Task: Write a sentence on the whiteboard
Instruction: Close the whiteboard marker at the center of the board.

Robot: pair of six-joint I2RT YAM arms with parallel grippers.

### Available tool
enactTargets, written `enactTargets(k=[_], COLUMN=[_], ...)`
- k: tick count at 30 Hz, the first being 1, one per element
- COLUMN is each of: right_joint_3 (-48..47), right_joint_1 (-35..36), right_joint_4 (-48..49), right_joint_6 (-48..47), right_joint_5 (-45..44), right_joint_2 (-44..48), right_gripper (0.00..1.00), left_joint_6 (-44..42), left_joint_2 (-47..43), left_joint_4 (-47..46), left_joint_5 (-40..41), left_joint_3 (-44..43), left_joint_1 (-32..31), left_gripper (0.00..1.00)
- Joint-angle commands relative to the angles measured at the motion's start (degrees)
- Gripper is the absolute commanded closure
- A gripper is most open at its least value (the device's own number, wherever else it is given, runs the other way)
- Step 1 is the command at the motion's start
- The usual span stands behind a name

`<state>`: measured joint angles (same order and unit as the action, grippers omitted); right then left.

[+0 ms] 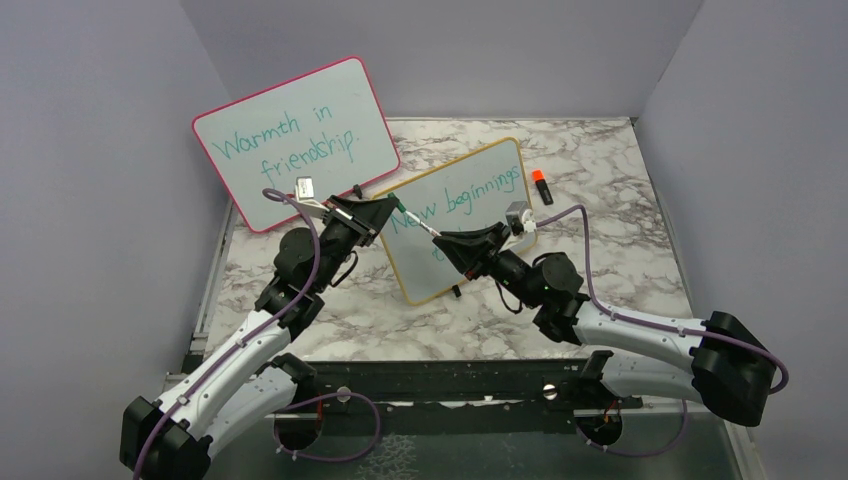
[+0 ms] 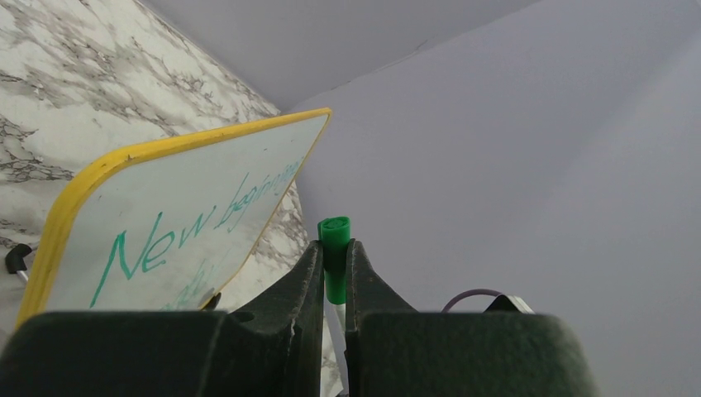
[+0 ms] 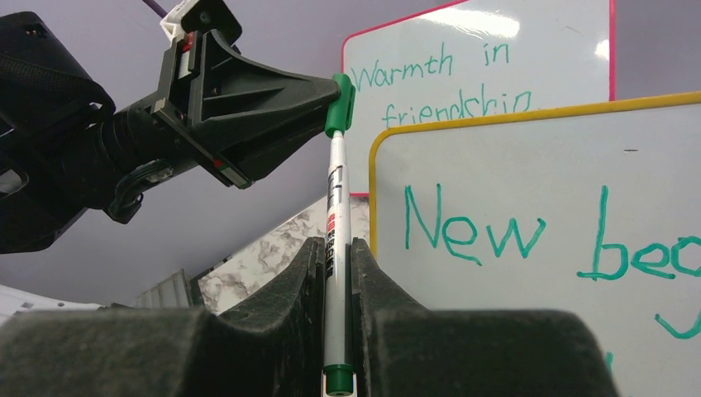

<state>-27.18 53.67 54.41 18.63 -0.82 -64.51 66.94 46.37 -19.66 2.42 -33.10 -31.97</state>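
- Whiteboard [image 1: 425, 270]: yellow-orange frame, propped upright with a backward tilt near the middle of the marble table [image 1: 620, 250]; one small black foot shows at its near edge
- Sentence [image 1: 460, 205]: teal-green handwriting slanting up to the right; "New beginnings" reads clearly on the upper line; only a few strokes of a lower line show, the rest hidden behind the right arm
- Marker [image 1: 420, 222]: white barrel with black and red print, held in the air in front of the board's left part, spanning between the two grippers
- Left gripper [image 1: 388, 208]: jaws clamped narrow on the green cap [image 2: 335, 248] at the marker's far-left end; it sits just beside the board's left edge
- Right gripper [image 1: 440, 238]: jaws closed snugly around the marker barrel, the green end plug showing at the base of its fingers in the right wrist view
- Cap and barrel meet in line; whether the cap is fully seated cannot be told
- Pink-framed whiteboard [image 1: 300, 140]: stands at far left, behind the yellow one, reading "Warmth in friendship"
- Orange-and-black pen [image 1: 541, 186]: lies on the table just right of the yellow board's far right corner, apart from both grippers
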Motion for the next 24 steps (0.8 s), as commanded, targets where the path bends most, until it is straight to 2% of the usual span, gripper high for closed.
enactTargets(k=[1,12,19,24], right_joint_3=[-2.0,-1.2,-0.3,-1.2], right_joint_1=[0.4,0.3,0.4,0.4], right_joint_4=[2.5,9.6,18.0,19.4], right_joint_6=[0.6,3.5,6.7,7.8], right_joint_5=[-1.8,-6.1,-9.7,-9.5], right_joint_2=[-0.7,-3.0,-6.2,-7.7], right_gripper=[1.00,1.00,1.00,0.99], left_joint_6=[0.7,0.8,-0.4,-0.7], left_joint_2=[0.1,1.1,1.9,2.2], left_joint_4=[-1.5,-3.0,-6.4,-8.3], left_joint_5=[-1.5,-1.5,0.7,2.9], left_joint_3=[-1.7,-1.2,-0.2,1.0], left_joint_1=[-0.2,-1.6,-5.4,-8.0], left_gripper=[1.00,1.00,1.00,1.00])
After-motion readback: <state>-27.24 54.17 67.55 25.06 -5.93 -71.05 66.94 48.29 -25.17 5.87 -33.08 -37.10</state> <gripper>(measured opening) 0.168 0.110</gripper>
